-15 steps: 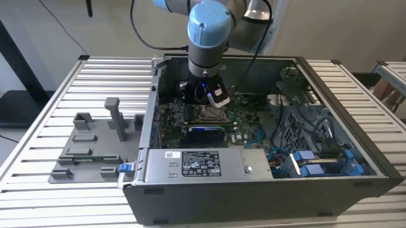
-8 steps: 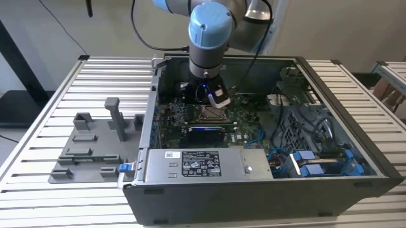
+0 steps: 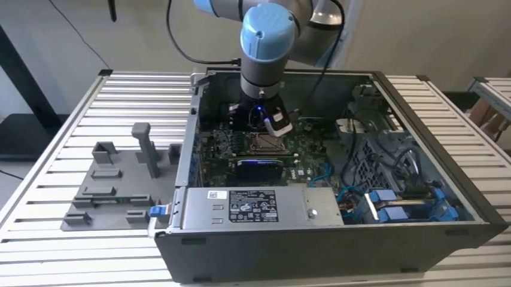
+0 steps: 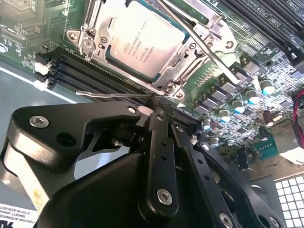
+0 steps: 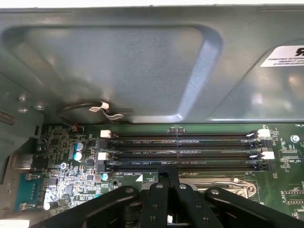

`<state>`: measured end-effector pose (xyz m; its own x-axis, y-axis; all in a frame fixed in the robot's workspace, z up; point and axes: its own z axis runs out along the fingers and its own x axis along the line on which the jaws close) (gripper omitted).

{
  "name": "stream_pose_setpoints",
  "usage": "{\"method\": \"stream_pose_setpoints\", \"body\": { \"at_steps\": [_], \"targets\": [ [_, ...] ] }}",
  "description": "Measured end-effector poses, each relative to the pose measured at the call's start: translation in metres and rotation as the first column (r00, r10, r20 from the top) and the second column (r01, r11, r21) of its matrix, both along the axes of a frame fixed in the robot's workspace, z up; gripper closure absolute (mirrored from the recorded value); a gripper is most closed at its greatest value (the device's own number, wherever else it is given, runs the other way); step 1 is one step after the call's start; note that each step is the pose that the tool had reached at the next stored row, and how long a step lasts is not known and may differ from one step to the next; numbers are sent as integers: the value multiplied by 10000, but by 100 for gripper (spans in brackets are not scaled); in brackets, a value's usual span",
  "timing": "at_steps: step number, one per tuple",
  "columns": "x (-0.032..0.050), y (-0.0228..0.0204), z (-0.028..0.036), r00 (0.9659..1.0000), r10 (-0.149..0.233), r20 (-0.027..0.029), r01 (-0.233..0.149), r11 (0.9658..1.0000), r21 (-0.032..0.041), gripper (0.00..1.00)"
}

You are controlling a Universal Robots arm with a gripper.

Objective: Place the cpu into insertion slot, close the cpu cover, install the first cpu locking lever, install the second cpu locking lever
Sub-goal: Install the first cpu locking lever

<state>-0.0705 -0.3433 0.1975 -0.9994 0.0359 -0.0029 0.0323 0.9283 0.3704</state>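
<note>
Reaching down into the open computer case (image 3: 335, 251) from above: the end effector (image 4: 156, 102), low over the green board (image 5: 61, 190). Narrow, with black fingers (image 4: 161, 135) squeezed close together at the tips.

Right at the tips, touching them: the end of a thin metal lever (image 4: 111, 95), raised, sticking out over the long black memory slots (image 5: 180, 152). Cannot tell if pinched or just pushed.

Just past the tips, very near: the cpu (image 4: 145, 45), sitting flat in its slot, shiny grey top facing up. Shut down around it: the cpu cover (image 4: 185, 53), a silver frame with the chip showing through the hole in the middle. Slanting across one side of the cover: a second thin lever (image 4: 204, 46).

Farther from the end effector, along the near wall of the case in the exterior view: a grey power box (image 3: 248, 206) with a white label. Well apart from the end effector, outside the case, toward the exterior view's left: a grey plastic holder (image 3: 112, 185) resting on the ribbed worktop (image 3: 128, 107).
</note>
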Motion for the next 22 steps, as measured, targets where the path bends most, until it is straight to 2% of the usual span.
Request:
{"method": "stream_pose_setpoints", "body": {
  "at_steps": [22],
  "targets": [
    [131,23,-13,10000,0,1,0,10000,0,89]
  ]
}}
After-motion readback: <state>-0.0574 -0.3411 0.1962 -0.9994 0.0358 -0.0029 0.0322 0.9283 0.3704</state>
